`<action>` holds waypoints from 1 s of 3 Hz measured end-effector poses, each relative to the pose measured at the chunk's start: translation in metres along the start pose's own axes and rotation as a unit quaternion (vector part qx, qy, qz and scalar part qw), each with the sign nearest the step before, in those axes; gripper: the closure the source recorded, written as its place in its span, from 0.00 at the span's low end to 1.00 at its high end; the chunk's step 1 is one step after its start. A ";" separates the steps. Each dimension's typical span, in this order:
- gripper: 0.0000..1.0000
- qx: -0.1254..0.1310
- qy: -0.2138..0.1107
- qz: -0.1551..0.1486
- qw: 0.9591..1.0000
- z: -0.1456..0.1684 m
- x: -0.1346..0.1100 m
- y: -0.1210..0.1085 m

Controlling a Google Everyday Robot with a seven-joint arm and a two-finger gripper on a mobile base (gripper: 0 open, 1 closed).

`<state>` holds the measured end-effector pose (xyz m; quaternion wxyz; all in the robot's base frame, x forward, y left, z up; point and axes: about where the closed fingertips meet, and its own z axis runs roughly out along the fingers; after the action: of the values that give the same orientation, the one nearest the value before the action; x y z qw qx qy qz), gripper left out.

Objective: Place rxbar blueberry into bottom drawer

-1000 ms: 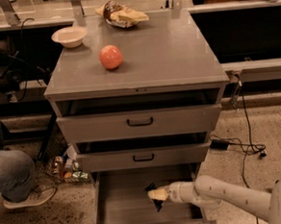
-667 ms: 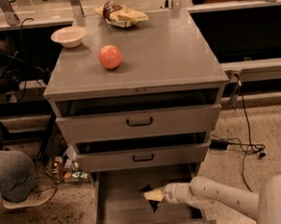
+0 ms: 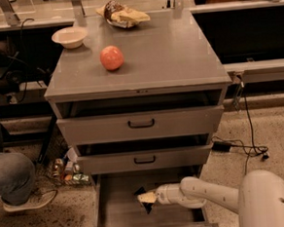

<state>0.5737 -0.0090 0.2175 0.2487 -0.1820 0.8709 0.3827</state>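
Note:
The bottom drawer (image 3: 112,205) of the grey cabinet is pulled out and shows its plain grey floor. My gripper (image 3: 145,198) reaches in from the right, low over the middle of that floor, on the white arm (image 3: 211,196). Dark shapes sit at the gripper's tip. I cannot tell the rxbar blueberry apart from them, and it shows nowhere else in the drawer or on the cabinet top.
On the cabinet top (image 3: 167,55) lie a pink ball (image 3: 112,57), a white bowl (image 3: 69,37) and a yellow-brown chip bag (image 3: 122,14). The two upper drawers (image 3: 141,124) stand slightly ajar. A person's leg and shoe (image 3: 15,185) are at the left. Cables (image 3: 247,149) lie on the floor at the right.
My gripper has moved a little to the left inside the bottom drawer, toward its middle. Nothing on the cabinet top has moved.

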 end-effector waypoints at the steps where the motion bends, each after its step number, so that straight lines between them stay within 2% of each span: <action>1: 0.38 -0.002 0.017 -0.012 1.000 0.022 0.000 0.003; 2: 0.15 -0.004 0.031 -0.019 0.999 0.037 0.001 0.006; 3: 0.00 0.015 0.039 -0.014 0.999 0.033 0.006 -0.001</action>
<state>0.5787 0.0147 0.1940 0.2227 -0.2056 0.8828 0.3588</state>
